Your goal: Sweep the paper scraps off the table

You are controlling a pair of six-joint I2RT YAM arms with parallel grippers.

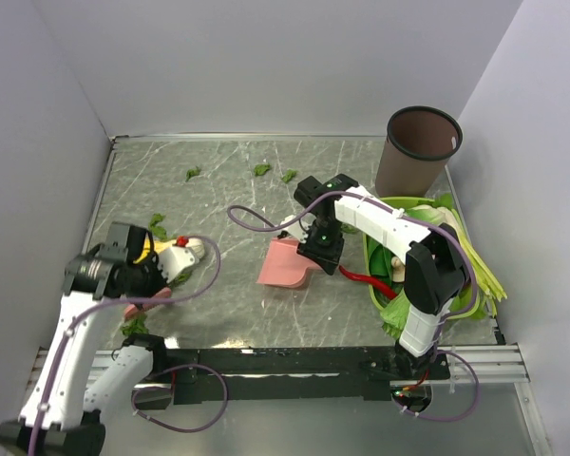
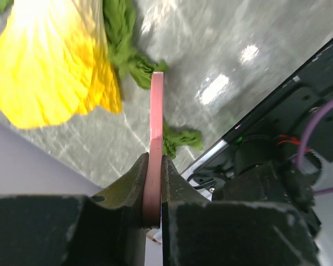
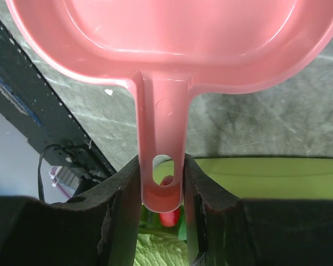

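**On the table: both tools gripped, scraps not yet gathered**

At mid-table the right gripper [image 3: 162, 166] is closed on the handle of the pink dustpan [image 1: 283, 261], jaws partly apart to the handle's width. The pan's mouth faces the left side. The left gripper [image 2: 154, 160] is clamped fully on a thin pink tool [image 2: 155, 105], seen edge-on, well above the table's left side.

As for progress, little looks done. The scraps [image 1: 261, 169] lie scattered on the table [image 1: 237, 313]: three along the far edge, some beside the cabbage [image 1: 180, 252], and one near the left arm's base. The left wrist view shows one scrap touching or just beside the tool's edge. The part of the pan in the right wrist view holds nothing. Gathering, loading and tipping out all appear to remain.

Room is mixed. The middle of the table is open between pan and cabbage, so near scraps have a free path to the pan. The far three sit close to the back wall. The cabbage crowds the left gripper, and the rail [image 1: 294, 361] bounds the near edge. On the right, the bin [image 1: 420, 142] and green basket [image 1: 372, 261] hem in the right arm.
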